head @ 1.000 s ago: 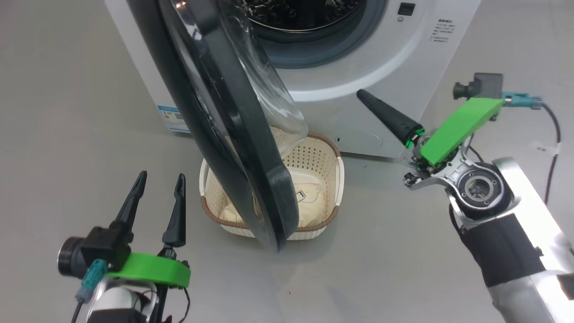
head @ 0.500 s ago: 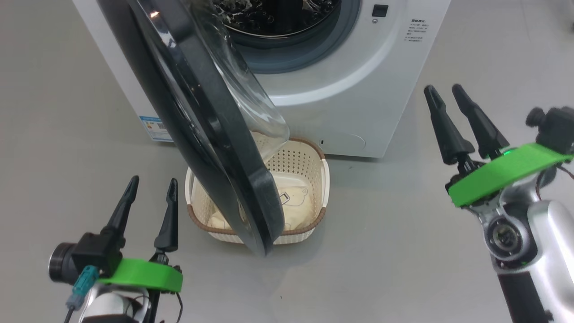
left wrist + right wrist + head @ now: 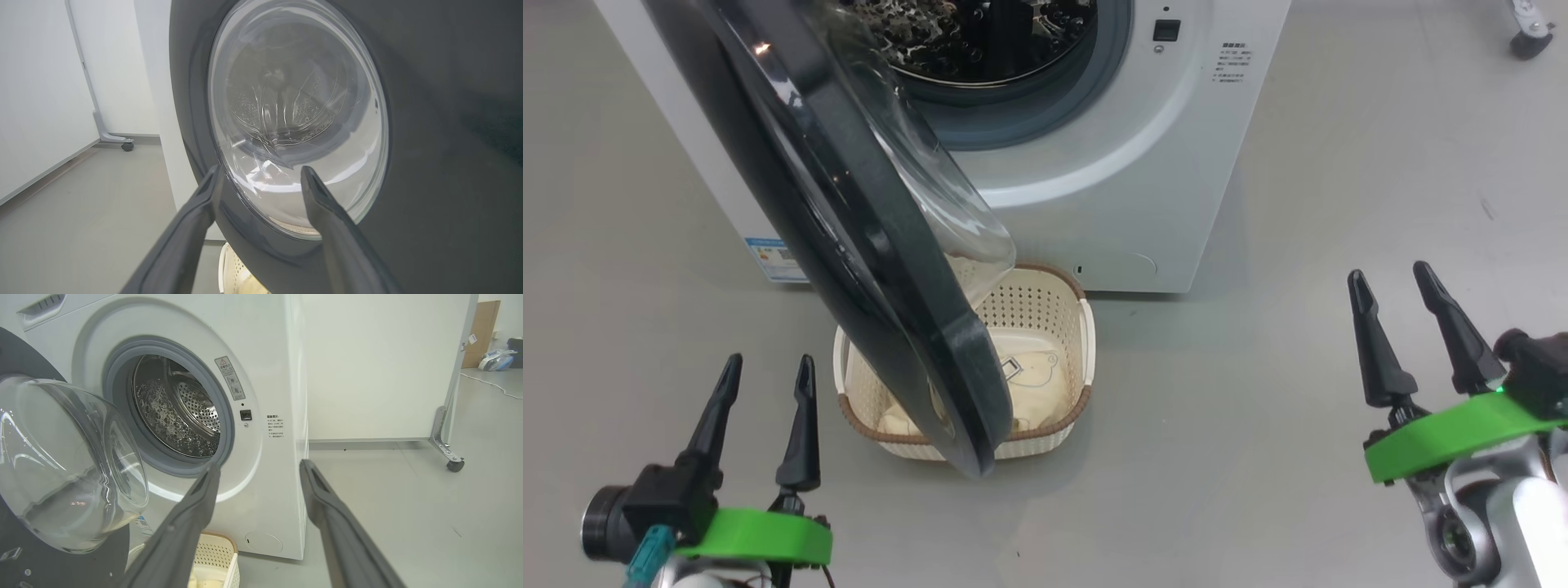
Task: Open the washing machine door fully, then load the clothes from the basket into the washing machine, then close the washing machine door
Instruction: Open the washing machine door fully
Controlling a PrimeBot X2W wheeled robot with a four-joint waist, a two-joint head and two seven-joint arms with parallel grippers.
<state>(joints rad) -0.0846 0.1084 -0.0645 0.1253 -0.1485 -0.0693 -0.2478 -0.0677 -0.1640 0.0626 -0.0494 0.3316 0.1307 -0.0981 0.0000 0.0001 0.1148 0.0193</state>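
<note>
The white washing machine [image 3: 1143, 163] is standing with its steel drum [image 3: 980, 41] exposed. Its glossy black door [image 3: 849, 245], carrying a clear bowl-shaped window [image 3: 947, 204], is hanging partly open over the cream perforated basket [image 3: 1029, 306], which is holding pale yellow clothes [image 3: 1037, 392]. The left gripper [image 3: 770, 361] and right gripper [image 3: 1387, 273] are hovering with fingers wide apart, gripping nothing.

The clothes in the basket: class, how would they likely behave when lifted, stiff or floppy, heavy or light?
The clothes lie slumped in the basket, so they would probably droop limply. The fabric looks thin, so likely light. The washing machine door overhangs the basket, so a lifted garment might brush it.
</note>
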